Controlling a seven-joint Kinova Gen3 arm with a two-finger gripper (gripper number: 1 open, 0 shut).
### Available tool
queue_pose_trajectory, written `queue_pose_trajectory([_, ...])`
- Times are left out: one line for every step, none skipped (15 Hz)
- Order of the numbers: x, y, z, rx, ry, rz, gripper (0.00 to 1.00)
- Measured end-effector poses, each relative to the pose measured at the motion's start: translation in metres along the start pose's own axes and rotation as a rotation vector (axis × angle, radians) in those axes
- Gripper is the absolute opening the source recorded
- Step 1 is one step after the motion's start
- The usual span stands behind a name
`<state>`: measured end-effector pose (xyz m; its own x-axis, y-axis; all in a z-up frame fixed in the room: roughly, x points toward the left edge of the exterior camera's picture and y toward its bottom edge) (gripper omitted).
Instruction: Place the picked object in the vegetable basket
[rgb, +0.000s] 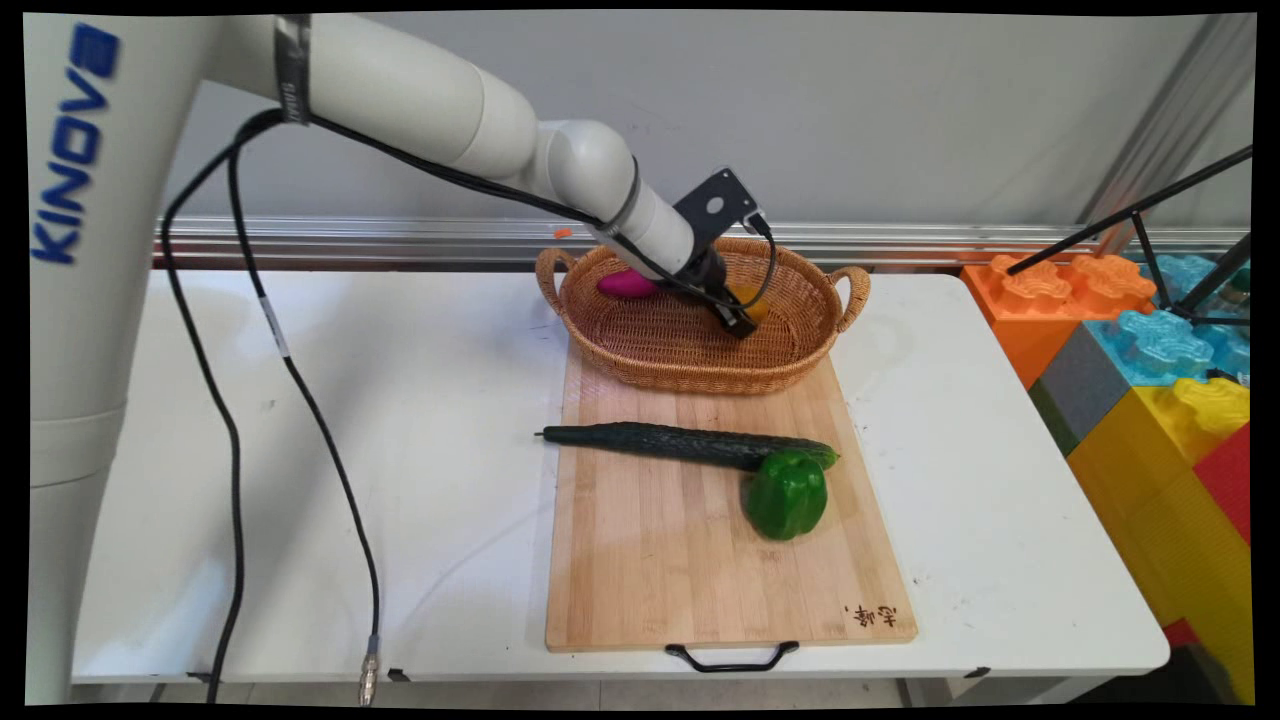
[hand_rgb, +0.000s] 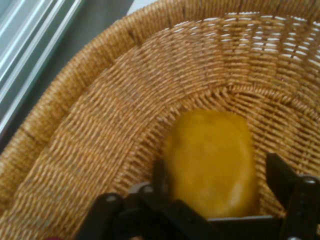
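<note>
- As we read the table from its near edge, we first meet a long bamboo cutting board (rgb: 660, 560) with a black handle, and on it a glossy green bell pepper (rgb: 787, 493) touching the right end of a long dark green cucumber (rgb: 690, 444), which lies crosswise on the board.
- Beyond them, on the board's far end, sits an oval woven wicker basket (rgb: 690, 370) with two loop handles.
- Inside it we see the black two-finger gripper (rgb: 738, 322) lowered over a rounded yellow-orange fruit (hand_rgb: 212, 160) that rests on the basket floor towards its right side.
- From the hand view, the fingers (hand_rgb: 280, 172) stand spread, one on each side of the fruit, with a gap on the right; we cannot tell whether the left one touches it. Its longer axis runs away from the hand, between them.
- Further left in the basket lies a magenta rounded object (rgb: 627, 283), half hidden by the arm, so we cannot name it.
- Much of the fruit is hidden in the main view, and its near end in the hand view.
</note>
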<state>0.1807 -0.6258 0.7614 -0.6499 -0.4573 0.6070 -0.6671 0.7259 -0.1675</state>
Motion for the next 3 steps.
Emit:
queue_pose_trajectory([0.0017,0.0011,0.0022,-0.004,0.003,-0.001,1.0])
queue_pose_trajectory([0.0033,0.0025,0.0031,-0.007,0.005,-0.001,1.0])
queue_pose_trajectory([0.0048,0.004,0.0033,-0.01,0.007,-0.002,1.0])
